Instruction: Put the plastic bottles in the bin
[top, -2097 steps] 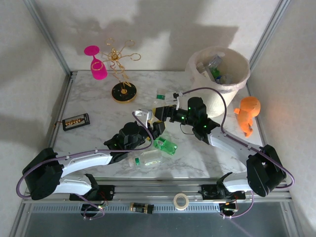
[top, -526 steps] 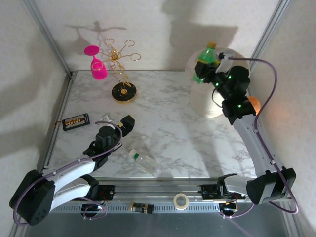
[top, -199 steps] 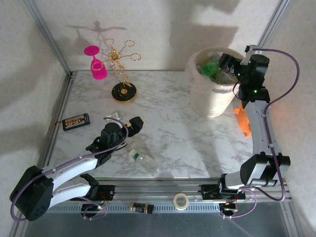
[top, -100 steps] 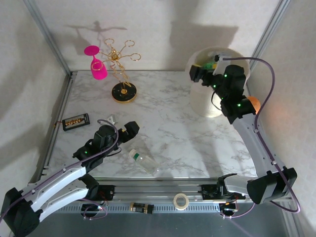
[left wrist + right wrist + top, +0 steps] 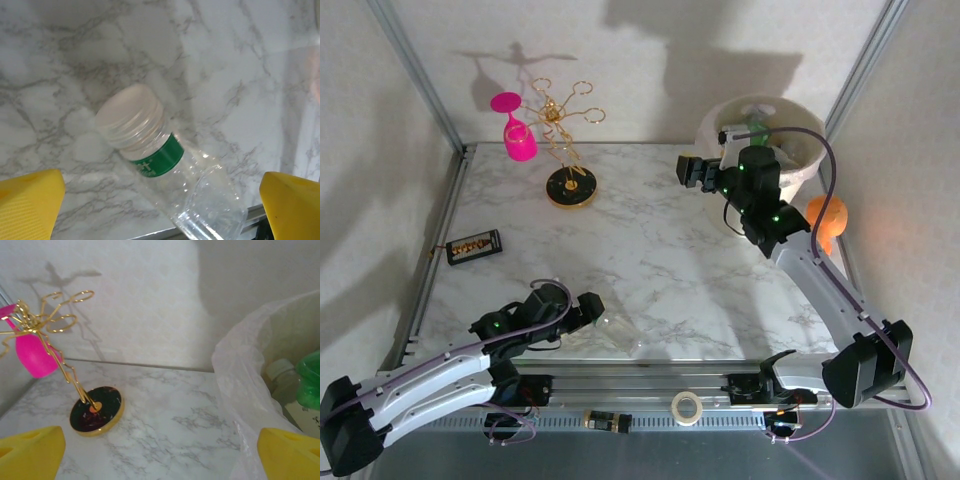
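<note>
White arms (image 5: 430, 374), black joints (image 5: 757, 178), purple cables (image 5: 832, 165), perhaps yellow-padded fingers (image 5: 30, 200).

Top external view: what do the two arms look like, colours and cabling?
Both the left arm and right arm have glossy white links, black joint housings with small green lights, and a thin purple cable looping alongside. Wrist cameras show yellow textured pads on the jaws.
</note>
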{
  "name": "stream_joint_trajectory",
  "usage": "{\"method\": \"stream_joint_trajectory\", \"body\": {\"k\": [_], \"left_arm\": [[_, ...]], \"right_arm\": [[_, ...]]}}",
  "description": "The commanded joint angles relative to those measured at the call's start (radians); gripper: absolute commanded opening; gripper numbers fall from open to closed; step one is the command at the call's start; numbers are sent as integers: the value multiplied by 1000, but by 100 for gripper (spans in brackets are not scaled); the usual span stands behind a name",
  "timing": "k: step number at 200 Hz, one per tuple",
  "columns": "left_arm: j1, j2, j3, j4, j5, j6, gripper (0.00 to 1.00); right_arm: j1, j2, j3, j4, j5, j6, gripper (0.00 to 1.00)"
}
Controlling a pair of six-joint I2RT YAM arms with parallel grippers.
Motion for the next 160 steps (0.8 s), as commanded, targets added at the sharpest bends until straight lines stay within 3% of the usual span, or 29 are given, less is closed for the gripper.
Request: {"method": "stream_joint_trajectory", "body": {"k": [1,104,160], "left_arm": [[-22,12,-9,-58,-15,-115,100],[-40,287,68,-3,-93,-188,85],[-40,422,95,118,-127,-231,80]], "right_arm": [[4,-29,-42,42,54,-15,99],[3,-82,-154,95,3,-25,99],[4,-92,-182,111,16,-41,99]]}}
